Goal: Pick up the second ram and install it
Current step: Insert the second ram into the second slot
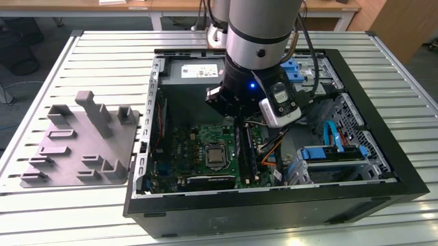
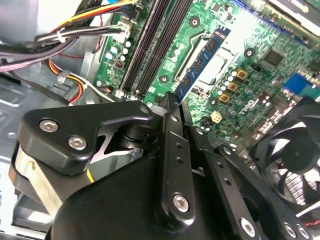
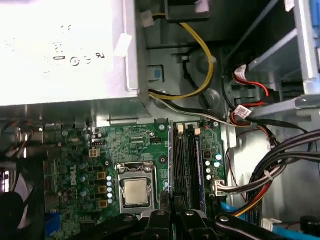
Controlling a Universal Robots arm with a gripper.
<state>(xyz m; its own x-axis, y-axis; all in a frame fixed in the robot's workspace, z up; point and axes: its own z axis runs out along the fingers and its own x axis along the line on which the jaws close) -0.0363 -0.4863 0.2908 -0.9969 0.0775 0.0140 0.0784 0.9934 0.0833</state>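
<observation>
The exterior view takes in the whole open computer case lying on a slatted table, with a grey holder block at the frame's left and the arm reaching down into the case at centre. There the gripper hangs above the green motherboard, with the processor socket just below and left of it in the frame.

The second wrist view gives the close detail: the gripper has its black fingers pressed together on the second ram, a thin stick with a blue face and dark chips that juts from the fingertips toward the upper right. It hangs tilted over the motherboard, beside the long black slot rails, not seated in them.

The first wrist view looks along the slot rails, with the power supply at upper left and cables at right.
</observation>
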